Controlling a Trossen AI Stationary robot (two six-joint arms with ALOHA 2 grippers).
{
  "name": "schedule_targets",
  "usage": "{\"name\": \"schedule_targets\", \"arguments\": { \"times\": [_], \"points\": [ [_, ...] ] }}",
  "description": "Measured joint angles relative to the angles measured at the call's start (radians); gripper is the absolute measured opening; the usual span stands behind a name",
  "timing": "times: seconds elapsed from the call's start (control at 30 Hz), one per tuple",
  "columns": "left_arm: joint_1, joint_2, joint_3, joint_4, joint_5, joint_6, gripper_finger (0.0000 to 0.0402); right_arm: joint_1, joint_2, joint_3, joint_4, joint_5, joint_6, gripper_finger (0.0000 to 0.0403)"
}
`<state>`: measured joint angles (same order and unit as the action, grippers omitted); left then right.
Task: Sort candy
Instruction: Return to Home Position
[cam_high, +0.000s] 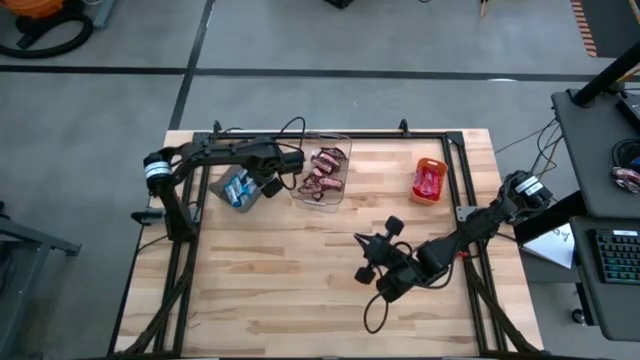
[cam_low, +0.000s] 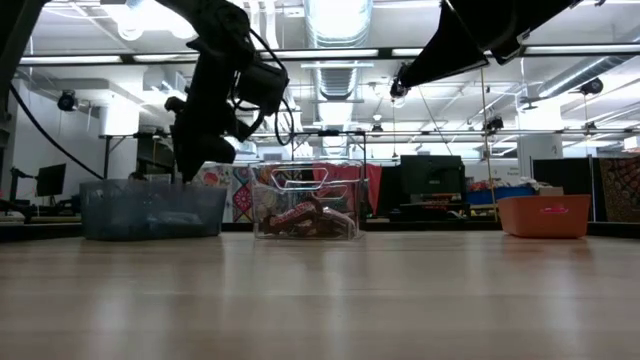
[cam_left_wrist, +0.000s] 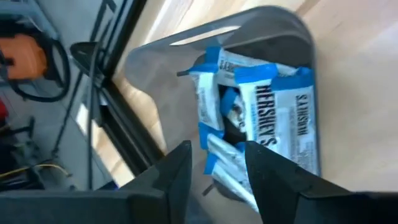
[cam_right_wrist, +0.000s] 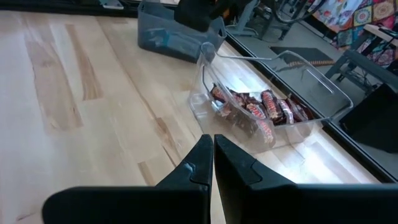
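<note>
Pale butcher-block planks are making up the table (cam_high: 300, 280), and no bar is lying loose on it, so the sorting is looking finished and only the retreat to rest is remaining.

The left gripper (cam_left_wrist: 217, 149) is hanging over the grey bin (cam_left_wrist: 267, 22), its fingers spread with nothing between them. The blue-and-white Hershey's bars (cam_left_wrist: 273, 118) are lying in that bin. The right gripper (cam_right_wrist: 212, 140) is sitting over mid-table, its fingers pressed together and empty, pointing toward the clear bin (cam_right_wrist: 311, 81), where the brown bars (cam_right_wrist: 261, 112) are piled. The red bars (cam_high: 431, 182) are resting in the orange bin (cam_high: 418, 192), well apart from both arms.

To retreat cleanly, the left arm should probably be rising straight up first, clearing the grey wall before swinging back, so that a finger is not tipping the bin or dragging a wrapper out.

Only the left wrist view is showing the lettering on the wrappers. Only the low view is giving height: the left fingers are appearing at about rim level, something the overhead picture cannot tell.
</note>
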<state>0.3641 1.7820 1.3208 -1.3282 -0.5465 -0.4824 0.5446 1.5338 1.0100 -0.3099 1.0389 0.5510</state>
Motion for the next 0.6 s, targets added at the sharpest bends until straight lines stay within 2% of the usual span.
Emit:
{"name": "schedule_targets", "arguments": {
  "times": [0.2, 0.37, 0.47, 0.53, 0.6],
  "points": [
    [-0.077, -0.090, -0.031, -0.021, -0.018, 0.008, 0.0152, 0.000, 0.020, 0.000, -0.003, -0.001, 0.000, 0.0009],
    [-0.238, -0.273, -0.106, 0.035, -0.022, 0.019, 0.0145, 0.000, 0.021, -0.003, -0.006, -0.052, -0.023, 0.0009],
    [-0.371, -0.423, -0.195, 0.184, -0.021, 0.076, 0.0132, 0.010, 0.021, -0.006, -0.008, -0.052, -0.108, 0.0009],
    [-0.474, -0.534, -0.276, 0.343, -0.023, 0.156, 0.0120, 0.015, 0.020, -0.007, -0.005, -0.052, -0.177, 0.0009],
    [-0.574, -0.635, -0.354, 0.516, -0.038, 0.172, 0.0110, 0.015, 0.017, -0.008, -0.003, -0.047, -0.228, 0.0009]
  ]
}}
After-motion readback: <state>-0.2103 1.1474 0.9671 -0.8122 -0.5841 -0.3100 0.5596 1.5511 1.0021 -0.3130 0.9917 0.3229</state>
